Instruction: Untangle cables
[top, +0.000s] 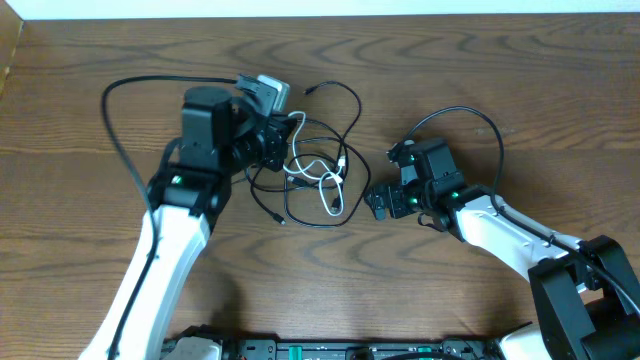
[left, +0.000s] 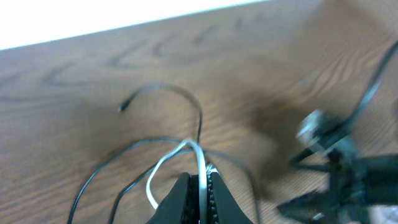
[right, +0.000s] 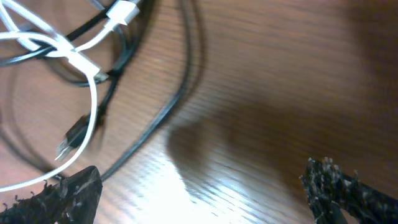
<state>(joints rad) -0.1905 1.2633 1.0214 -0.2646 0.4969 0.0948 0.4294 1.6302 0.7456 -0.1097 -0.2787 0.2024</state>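
Note:
A thin white cable (top: 322, 178) and a thin black cable (top: 345, 112) lie looped together at the middle of the wooden table. My left gripper (top: 290, 135) is at the tangle's left edge, shut on the white cable (left: 198, 163), which runs up between its fingers (left: 200, 196); black cable loops (left: 163, 90) lie beyond. My right gripper (top: 385, 198) is open just right of the tangle, empty. In the right wrist view its fingers (right: 202, 193) spread wide over bare wood, with the white cable (right: 81, 59) and black cable (right: 165, 112) at the upper left.
The thick black robot cables arc behind each arm, one at the left (top: 115, 130) and one at the right (top: 470, 115). The table's far edge (top: 320, 14) meets a white wall. The right arm shows blurred in the left wrist view (left: 339, 168).

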